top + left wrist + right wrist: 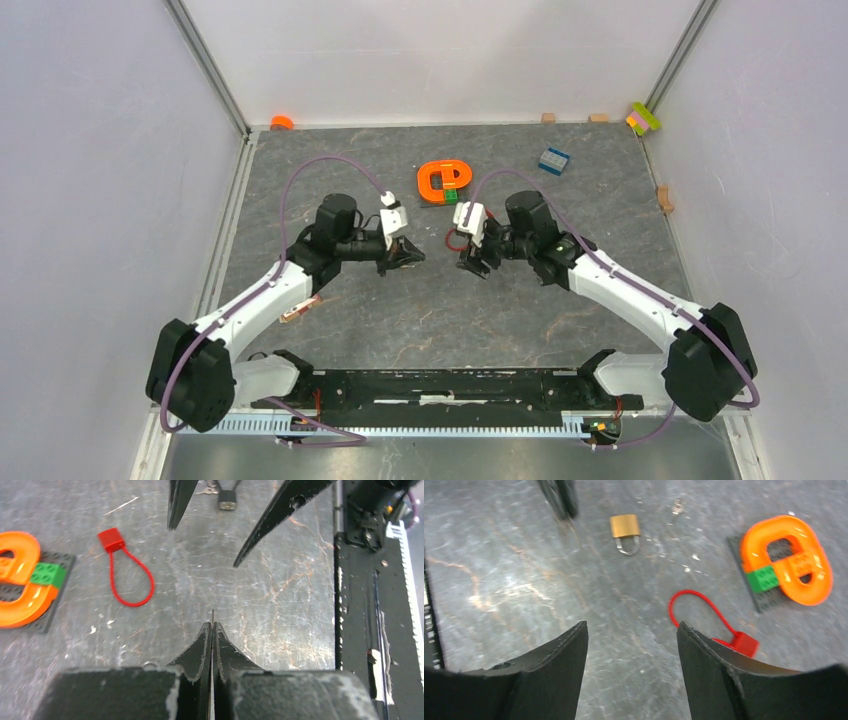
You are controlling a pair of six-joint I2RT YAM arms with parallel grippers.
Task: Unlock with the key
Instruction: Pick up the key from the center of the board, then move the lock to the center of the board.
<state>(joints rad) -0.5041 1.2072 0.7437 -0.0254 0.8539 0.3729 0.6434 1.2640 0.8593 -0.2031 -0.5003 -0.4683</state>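
Over the tabletop (499,580), the left tool (212,626) is pressed together on a thin sliver, seemingly the key (212,614), edge-on. Facing it, the right tool (631,630) stands spread, empty. Between them lies the padlock (625,527), flat and loose; I would have the right tool steady it so the key enters squarely.

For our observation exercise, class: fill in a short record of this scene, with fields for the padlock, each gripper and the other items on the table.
padlock: small brass padlock with a steel shackle, lying flat on the grey stone-pattern table; neither gripper holds it
left gripper: shut; a thin metal sliver shows at its tips, identity unclear
right gripper: open, empty, short of the padlock
red plastic loop seal: on the table near the right gripper
orange curved toy block: on a dark studded plate, beside a green brick
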